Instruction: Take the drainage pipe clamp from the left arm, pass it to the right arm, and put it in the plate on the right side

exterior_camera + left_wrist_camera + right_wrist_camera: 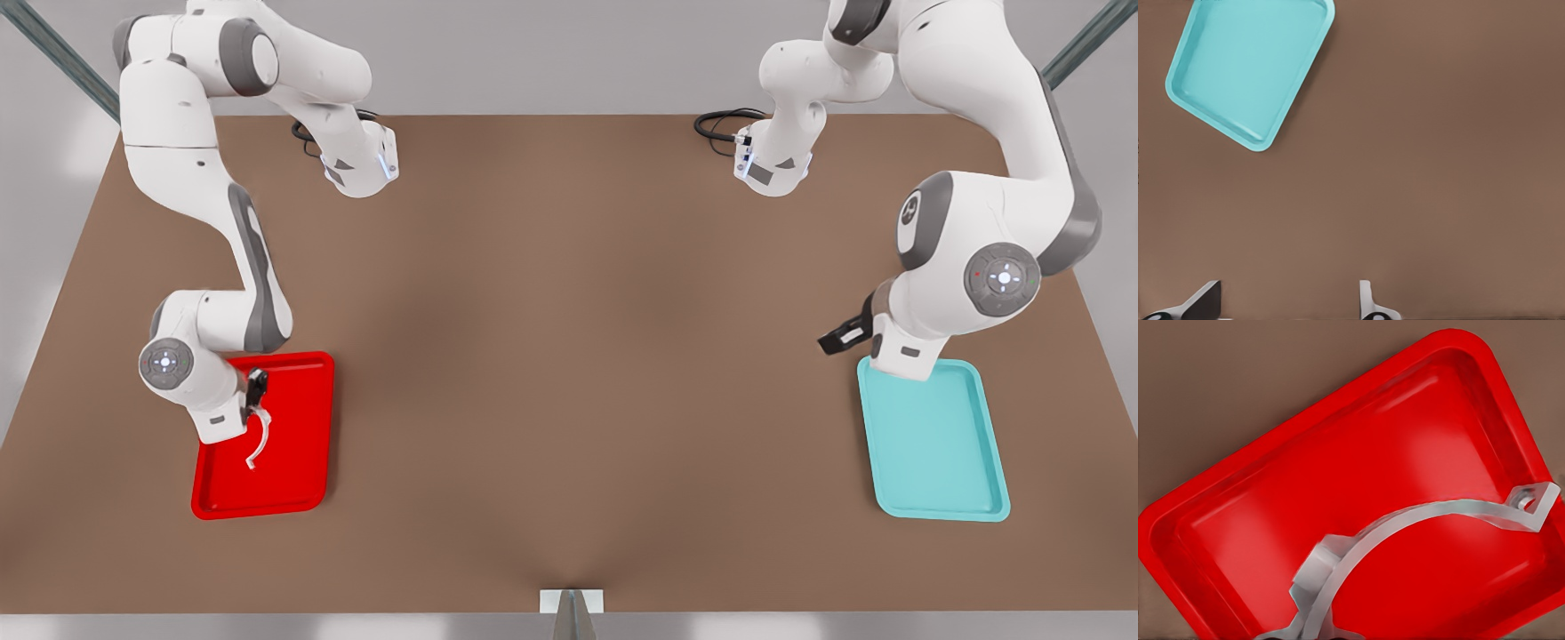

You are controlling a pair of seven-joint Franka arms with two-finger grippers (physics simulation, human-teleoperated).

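Note:
The drainage pipe clamp, a thin white half-ring with end tabs, hangs over the red plate at the front view's left. My right gripper is shut on one end of it, just above the plate's floor. The right wrist view has the clamp arching across the plate from my fingers, its far tab free. At the front view's right, my left gripper waits beside a teal tray. It is open with bare table between its fingers.
In the left wrist view the teal tray lies off to one side of the left gripper. Black cables curl at the arm bases along the table's back edge. A small grey post stands at the front edge. Brown table spans the middle.

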